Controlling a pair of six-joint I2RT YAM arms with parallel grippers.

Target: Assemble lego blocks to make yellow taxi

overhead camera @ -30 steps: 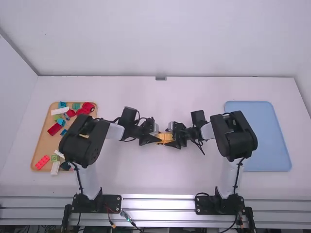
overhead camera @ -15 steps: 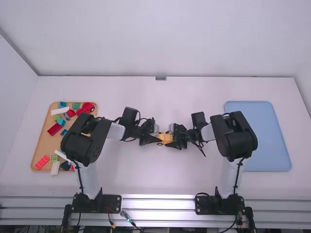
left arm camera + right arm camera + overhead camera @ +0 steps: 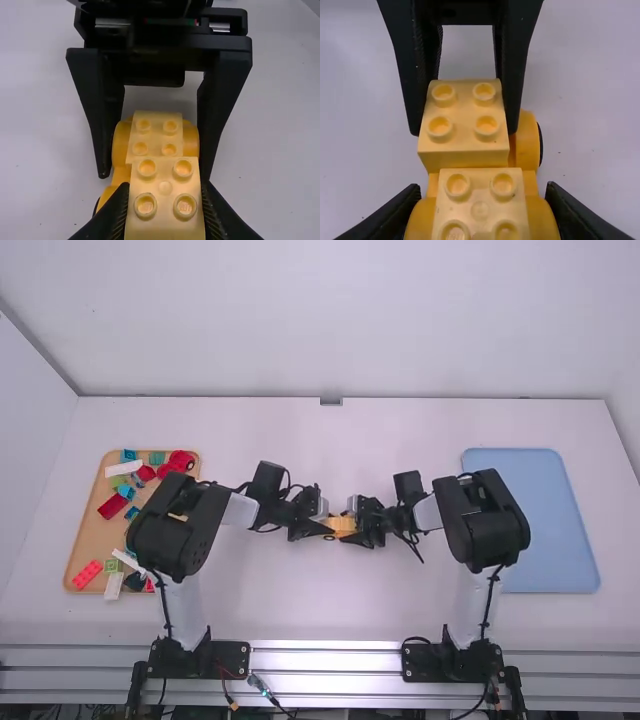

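While the left gripper (image 3: pixel 165 187) has its jaws clamped on one pale block (image 3: pixel 165 227) and the right gripper (image 3: pixel 482 191) clasps the yellow base (image 3: pixel 526 146), the taxi (image 3: pixel 341 527), centred over the surface (image 3: pixel 330 600), looks largely assembled, perhaps needing only final pressing.

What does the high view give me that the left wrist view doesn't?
High view: the tan tray with loose coloured plastic blocks, and the arms' black base plates.
Left wrist view: individual round raised studs on the yellow plastic block assembly.
Both: that assembly, between the black two-finger left gripper and right gripper.
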